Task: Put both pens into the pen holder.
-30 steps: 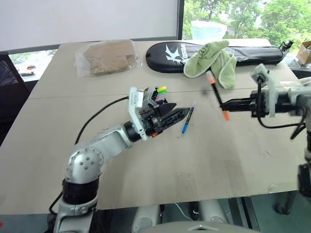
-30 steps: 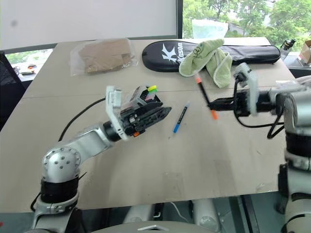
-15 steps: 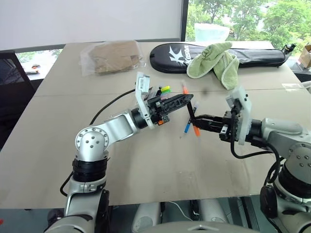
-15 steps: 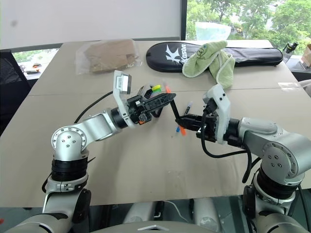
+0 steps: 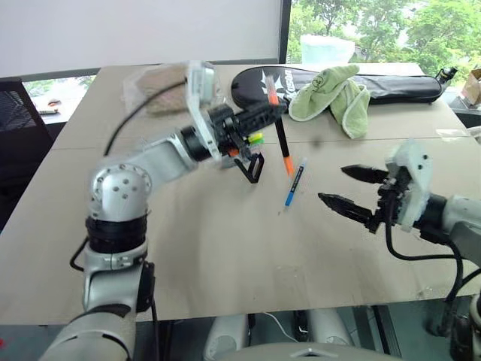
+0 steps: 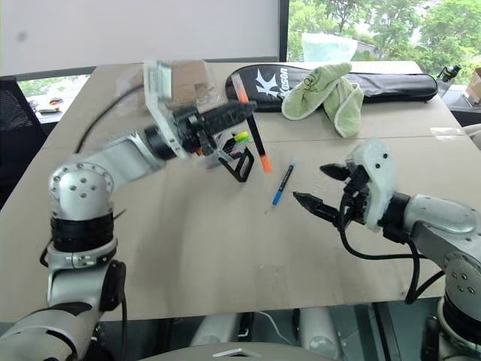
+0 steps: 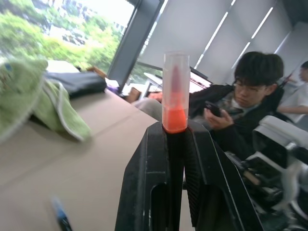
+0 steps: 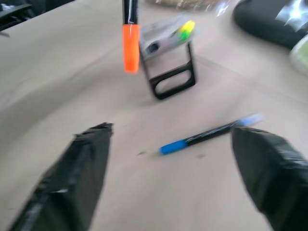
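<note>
Pens first: the orange-ended pen (image 5: 279, 124) is clamped in my left tool (image 5: 263, 113), hanging nearly upright with its lower orange end just above and beside the pen holder (image 6: 233, 147). In the left wrist view its upper orange end (image 7: 175, 96) pokes up between the two black fingers (image 7: 144, 192), which are pressed tight on the barrel. The blue-ended pen (image 5: 294, 183) lies flat on the surface (image 5: 225, 256), near the holder's black loop frame and between the two arms. My right tool (image 5: 355, 188) hovers well above the surface near that pen, its jaws spread wide and carrying nothing; the right wrist view looks straight past them at the blue-ended pen (image 8: 207, 134) and the holder (image 8: 168, 57) beyond.

I judge I am mid-way through the first pen: gripped and raised, not yet in the box. Next I need to line its lower tip up over the holder's opening, lower it in beside the markers already standing there, then let go. The blue one waits for the right tool, which must approach across the barrel.
</note>
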Available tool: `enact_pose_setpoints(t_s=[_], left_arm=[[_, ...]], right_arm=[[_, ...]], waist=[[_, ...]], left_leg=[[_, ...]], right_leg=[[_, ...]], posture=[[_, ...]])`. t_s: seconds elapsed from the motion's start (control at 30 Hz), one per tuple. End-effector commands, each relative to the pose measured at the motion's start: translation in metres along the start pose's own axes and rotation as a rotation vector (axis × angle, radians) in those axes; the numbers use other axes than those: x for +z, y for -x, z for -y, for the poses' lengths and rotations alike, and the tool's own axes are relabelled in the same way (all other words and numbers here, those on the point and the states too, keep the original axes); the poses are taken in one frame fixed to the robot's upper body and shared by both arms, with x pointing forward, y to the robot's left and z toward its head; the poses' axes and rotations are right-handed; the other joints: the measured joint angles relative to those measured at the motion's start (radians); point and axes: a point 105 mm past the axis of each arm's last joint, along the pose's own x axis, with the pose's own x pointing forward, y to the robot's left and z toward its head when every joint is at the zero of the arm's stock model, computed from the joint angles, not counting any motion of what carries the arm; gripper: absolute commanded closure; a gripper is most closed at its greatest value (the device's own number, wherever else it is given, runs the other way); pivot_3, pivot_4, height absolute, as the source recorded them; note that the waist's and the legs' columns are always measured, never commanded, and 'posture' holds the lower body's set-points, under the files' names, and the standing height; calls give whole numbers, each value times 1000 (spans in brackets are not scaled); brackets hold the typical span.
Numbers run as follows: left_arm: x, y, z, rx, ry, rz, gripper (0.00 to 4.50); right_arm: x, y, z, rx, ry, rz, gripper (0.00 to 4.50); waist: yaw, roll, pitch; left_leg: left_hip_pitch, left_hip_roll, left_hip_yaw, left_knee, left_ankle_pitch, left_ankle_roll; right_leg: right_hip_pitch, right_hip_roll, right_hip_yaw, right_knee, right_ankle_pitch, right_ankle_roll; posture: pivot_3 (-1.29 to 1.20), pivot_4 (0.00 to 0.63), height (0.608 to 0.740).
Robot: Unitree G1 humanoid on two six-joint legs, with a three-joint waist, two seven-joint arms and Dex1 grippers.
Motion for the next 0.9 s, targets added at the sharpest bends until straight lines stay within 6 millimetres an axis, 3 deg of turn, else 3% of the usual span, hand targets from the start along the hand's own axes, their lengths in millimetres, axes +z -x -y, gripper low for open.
enact_pose_setpoints(t_s=[0.03, 0.17, 0.37, 0.53, 0.67, 0.73, 0.8, 0.9], left_arm=[[10, 4, -7, 27, -194, -48, 4500], [8, 2, -24, 35, -378, -151, 4500], [1, -3, -38, 10, -512, -230, 4500], [-8, -6, -44, -6, -573, -278, 4500], [-26, -9, -44, -43, -585, -327, 4500], [-29, -9, -45, -36, -583, -333, 3524], [-29, -10, -45, -33, -588, -331, 2975], [-22, -10, -39, -43, -531, -318, 1733]], right_arm=[[15, 6, -6, 8, 142, 74, 166], [10, 5, -9, 17, 157, 87, 166], [11, 6, -18, 14, 221, 125, 166], [6, 6, -23, -2, 227, 129, 166], [1, 5, -23, -21, 225, 121, 166], [1, 4, -22, -28, 218, 128, 18], [1, 3, -22, -33, 203, 142, 18], [3, 0, -22, -35, 163, 164, 18]], waist=[[-4, 0, 0], [-1, 0, 0], [6, -1, 1], [5, -2, 1], [5, -2, 1], [5, -2, 1], [5, -2, 1], [5, -2, 1]], left_leg=[[1, 0, 0, 0, 0, 0], [1, 0, 1, -1, 0, 0], [-1, 0, 1, 0, 0, 0], [-1, 1, 1, 0, 0, 0], [-2, 3, 1, 0, 0, 0], [-1, 3, 1, 0, 0, 0], [-1, 4, 1, 0, 0, 0], [-1, 4, 1, 0, 0, 0]], right_leg=[[0, 0, 0, 0, 0, 1], [0, 0, 0, 0, -3, 2], [0, -1, 0, -2, -3, 1], [0, -1, 0, -2, -1, 3], [0, -1, 0, -2, -2, 3], [0, -1, 0, -2, -2, 3], [0, -1, 0, -1, -3, 5], [0, -1, 0, -1, -2, 5]], posture=[[0, 150, 740], [0, 150, 740], [0, 150, 740], [0, 150, 740], [0, 150, 740], [0, 150, 740], [0, 150, 740], [0, 150, 740]])
